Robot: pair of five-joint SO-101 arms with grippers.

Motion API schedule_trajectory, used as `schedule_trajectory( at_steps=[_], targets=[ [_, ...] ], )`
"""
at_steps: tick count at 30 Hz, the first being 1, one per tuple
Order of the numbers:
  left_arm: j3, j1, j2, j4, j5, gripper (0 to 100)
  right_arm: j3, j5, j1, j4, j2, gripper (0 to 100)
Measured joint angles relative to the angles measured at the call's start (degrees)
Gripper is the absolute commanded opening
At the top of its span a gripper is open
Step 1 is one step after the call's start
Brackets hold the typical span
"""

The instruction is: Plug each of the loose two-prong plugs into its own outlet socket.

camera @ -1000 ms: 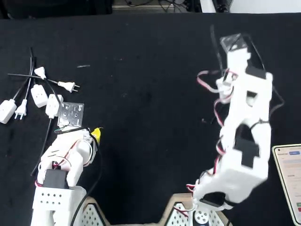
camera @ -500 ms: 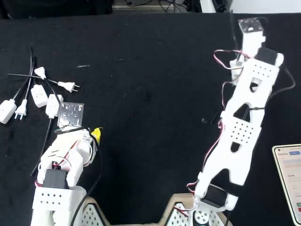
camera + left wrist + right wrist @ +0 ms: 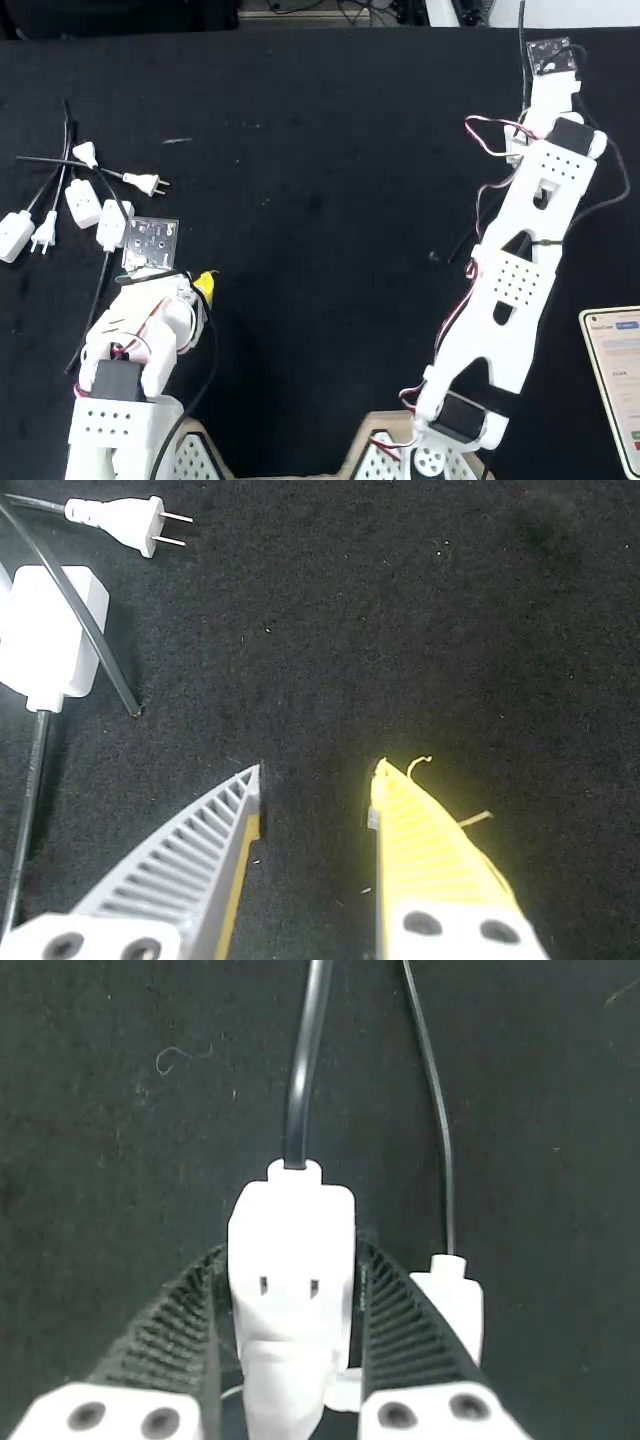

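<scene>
Right arm: over the last second it unfolds from a bent pose over the right half of the bench (image 3: 320,140) and stretches out long. The right claw (image 3: 290,1255) now sits at the far right corner. It is clamped on a white outlet socket (image 3: 288,1300), one finger pressed to each side, slots facing the wrist camera, black cord running away from it. The cord travels with the claw across the frames, so I judge the socket is being carried, not just touched. A second small white piece (image 3: 447,1295) on a thin cord lies just beside the socket; I cannot tell whether it is a plug.

Left arm: no change. The left claw (image 3: 317,770) rests in the left half of the bench, about midway between front and back, with its fingers apart and nothing between them.

A two-prong plug (image 3: 125,522) lies loose near the left edge, prongs bare, close to another white socket (image 3: 45,630). Neither has shifted.

Reading: the held socket is well apart from the left-edge plugs, on the opposite side of the bench. A plug is seated in the end of the held socket as far as I can see. The stretch looks like cord handling or repositioning, not mating.
</scene>
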Motion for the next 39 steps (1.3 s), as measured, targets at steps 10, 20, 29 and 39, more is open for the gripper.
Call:
schedule_trajectory(
  at_steps=[10, 20, 29, 39],
  targets=[
    [0.00, 0.00, 0.00, 0.00, 0.00, 19, 0.00, -2.02, 0.35, 2.29, 3.16, 15.4],
    [0.00, 0.00, 0.00, 0.00, 0.00, 19, -0.09, -7.65, 0.35, 4.48, 3.08, 29.6],
    [0.00, 0.00, 0.00, 0.00, -0.44, 19, -0.09, -7.65, 0.35, 2.20, -4.22, 29.6],
    [0.00, 0.00, 0.00, 0.00, -0.53, 19, -0.09, -7.65, -2.11, 6.07, -19.96, 29.6]
  ],
)
